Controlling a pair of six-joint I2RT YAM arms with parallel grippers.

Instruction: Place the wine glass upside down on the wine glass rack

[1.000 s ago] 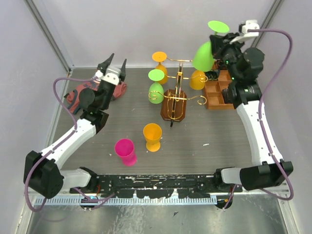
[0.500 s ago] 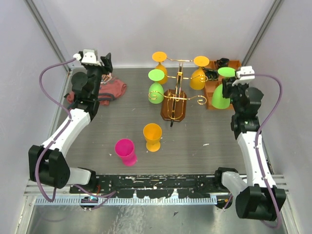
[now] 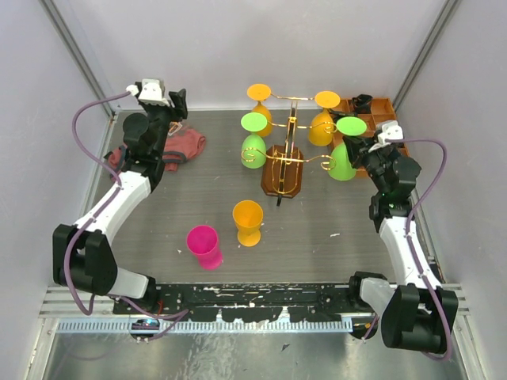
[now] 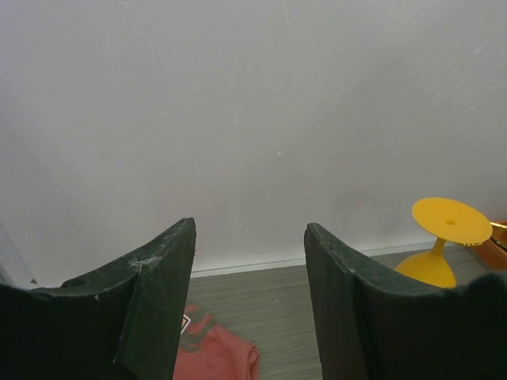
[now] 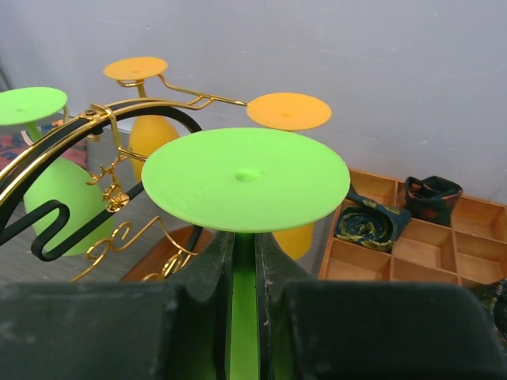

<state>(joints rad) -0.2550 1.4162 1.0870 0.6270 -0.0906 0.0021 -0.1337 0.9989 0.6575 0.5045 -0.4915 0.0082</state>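
My right gripper [image 3: 363, 147] is shut on the stem of a green wine glass [image 3: 343, 159], held upside down with its round foot [image 5: 245, 177] on top. The glass hangs just right of the gold wire rack [image 3: 287, 154], close to its curled right arm [image 3: 323, 163]. The rack stands on a dark wooden base [image 3: 282, 179]. It holds another green glass [image 3: 253, 149] on the left and two orange glasses [image 3: 259, 107] [image 3: 322, 127] at the back. My left gripper [image 3: 176, 101] is open and empty, raised at the far left above a red cloth [image 3: 181, 146].
An upright orange glass [image 3: 247, 221] and a pink cup [image 3: 204, 246] stand at the front middle. An orange-brown compartment tray [image 3: 379, 131] with dark rolled items sits at the back right, just behind the held glass. Grey walls close in the back.
My right arm has come down and moved towards the front, carrying the green glass from high at the back right to beside the rack's right arm. My left arm has sunk a little and turned towards the back wall.
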